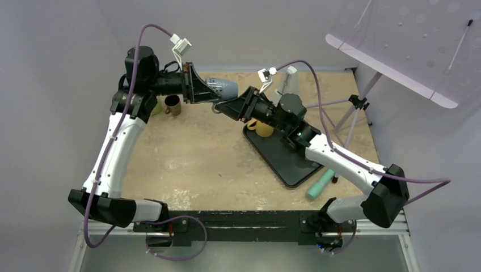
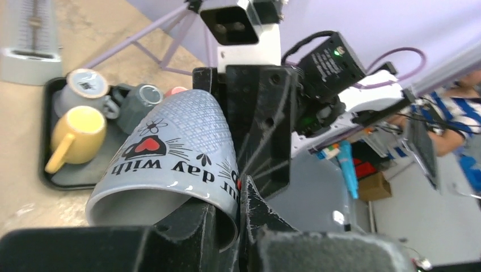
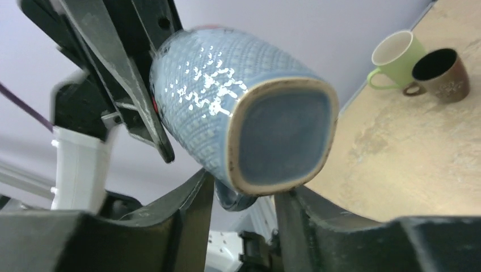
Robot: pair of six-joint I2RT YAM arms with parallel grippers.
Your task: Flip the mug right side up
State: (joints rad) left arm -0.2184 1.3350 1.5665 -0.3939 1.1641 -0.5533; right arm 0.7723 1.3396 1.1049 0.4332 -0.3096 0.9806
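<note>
The blue-grey mug [image 1: 224, 86] hangs on its side in the air above the back of the table, its mouth toward the left arm and its base toward the right. My left gripper [image 1: 207, 90] is shut on the mug's rim [image 2: 176, 141], one finger inside and one outside [image 2: 241, 187]. In the right wrist view the mug's square base [image 3: 278, 136] faces the camera. My right gripper [image 3: 244, 190] stands open just below it. The mug's handle [image 3: 232, 201] hangs between the spread fingers.
A black tray [image 1: 295, 170] at right centre holds a yellow mug [image 1: 264, 129] and grey mugs [image 2: 139, 102]. A green mug [image 3: 391, 56] and a brown mug [image 3: 442, 73] stand at the back left. A teal object [image 1: 320, 184] lies by the tray; a tripod [image 1: 357, 105] stands back right.
</note>
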